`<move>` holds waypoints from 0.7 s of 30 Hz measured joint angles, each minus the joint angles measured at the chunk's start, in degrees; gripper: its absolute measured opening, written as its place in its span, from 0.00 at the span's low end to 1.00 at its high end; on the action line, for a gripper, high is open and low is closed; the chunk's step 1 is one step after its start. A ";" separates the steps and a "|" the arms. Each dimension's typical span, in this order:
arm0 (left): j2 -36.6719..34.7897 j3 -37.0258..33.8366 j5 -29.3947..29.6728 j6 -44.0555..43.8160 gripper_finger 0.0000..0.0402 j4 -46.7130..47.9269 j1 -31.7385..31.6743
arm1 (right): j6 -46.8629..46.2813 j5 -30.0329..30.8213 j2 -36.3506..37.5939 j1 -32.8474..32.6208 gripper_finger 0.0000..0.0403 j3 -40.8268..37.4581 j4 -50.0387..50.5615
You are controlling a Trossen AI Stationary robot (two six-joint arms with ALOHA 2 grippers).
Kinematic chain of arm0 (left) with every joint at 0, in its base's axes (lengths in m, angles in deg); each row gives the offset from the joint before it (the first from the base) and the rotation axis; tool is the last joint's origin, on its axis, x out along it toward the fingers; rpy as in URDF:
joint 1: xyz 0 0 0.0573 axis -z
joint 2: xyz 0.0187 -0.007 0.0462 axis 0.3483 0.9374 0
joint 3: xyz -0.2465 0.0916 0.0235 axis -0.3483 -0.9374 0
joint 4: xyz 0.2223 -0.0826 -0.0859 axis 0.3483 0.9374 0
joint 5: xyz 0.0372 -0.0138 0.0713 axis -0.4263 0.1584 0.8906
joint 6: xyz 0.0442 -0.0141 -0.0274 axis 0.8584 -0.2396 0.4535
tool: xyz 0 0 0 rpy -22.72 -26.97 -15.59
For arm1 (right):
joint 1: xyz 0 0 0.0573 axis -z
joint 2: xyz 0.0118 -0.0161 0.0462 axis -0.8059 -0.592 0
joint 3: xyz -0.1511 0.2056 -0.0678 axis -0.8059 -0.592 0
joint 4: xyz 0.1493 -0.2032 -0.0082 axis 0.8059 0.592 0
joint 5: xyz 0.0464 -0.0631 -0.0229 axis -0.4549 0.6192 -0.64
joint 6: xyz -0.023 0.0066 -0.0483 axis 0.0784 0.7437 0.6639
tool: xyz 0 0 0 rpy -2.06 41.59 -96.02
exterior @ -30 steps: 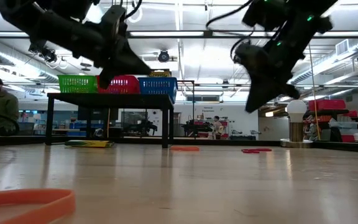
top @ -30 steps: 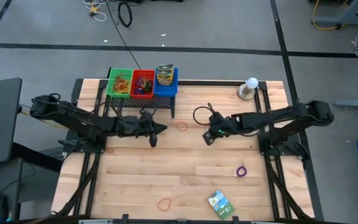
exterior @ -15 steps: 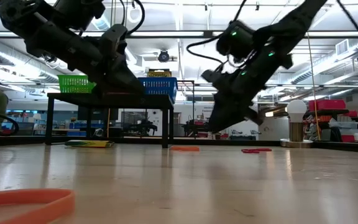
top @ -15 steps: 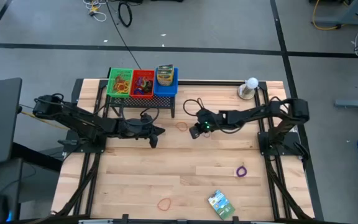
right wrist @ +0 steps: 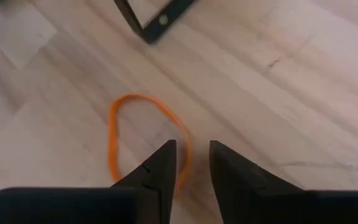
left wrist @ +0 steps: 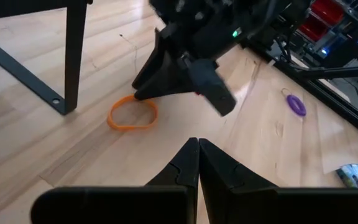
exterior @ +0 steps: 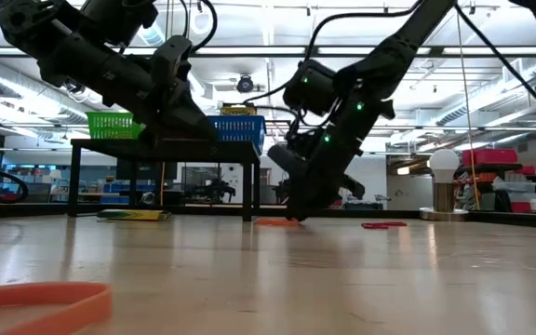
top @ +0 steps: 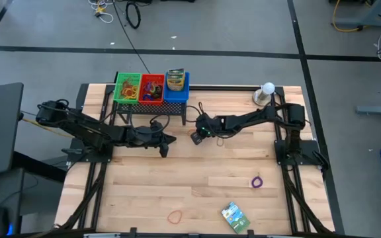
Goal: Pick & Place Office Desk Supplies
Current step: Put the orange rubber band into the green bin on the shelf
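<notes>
An orange rubber band (right wrist: 143, 134) lies flat on the wooden table in front of the black rack's leg (right wrist: 160, 22). My right gripper (right wrist: 192, 152) hovers low over it, open and pointing steeply down, with one finger above the band's edge. In the high view my right gripper (top: 195, 135) is at the table's middle, near the rack. My left gripper (left wrist: 197, 148) is shut and empty. It hangs above the table (top: 163, 148) a little to the left, pointing at the band (left wrist: 132, 113). My right gripper stands with its open fingers over one side of the band's loop (right wrist: 182, 134), coming slanting down from the table's right. Whether a fingertip (right wrist: 166, 155) touches the band I cannot tell. The band lies flat on the table.
The rack at the far edge carries a green bin (top: 127, 88), a red bin (top: 152, 89) and a blue bin (top: 176, 86). A white ball on a base (top: 266, 94) stands far right. A purple band (top: 256, 181), an orange band (top: 174, 216) and a green packet (top: 234, 216) lie toward the near edge.
My right gripper has swept toward the table's left edge and down, from the right half to just over the orange band by the rack, and has opened its fingers. My left gripper has sunk a little and stayed shut. The band has not moved.
</notes>
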 joint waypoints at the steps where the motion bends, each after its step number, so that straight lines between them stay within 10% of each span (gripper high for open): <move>1: 0.00 0.00 0.00 -0.09 0.03 -0.14 0.00 | -0.09 -0.28 -0.45 0.18 0.25 0.00 -0.13; 21: 2.37 0.07 -1.91 -5.88 0.14 -2.24 -2.38 | 3.25 -7.34 -0.08 0.79 0.01 -0.04 -0.05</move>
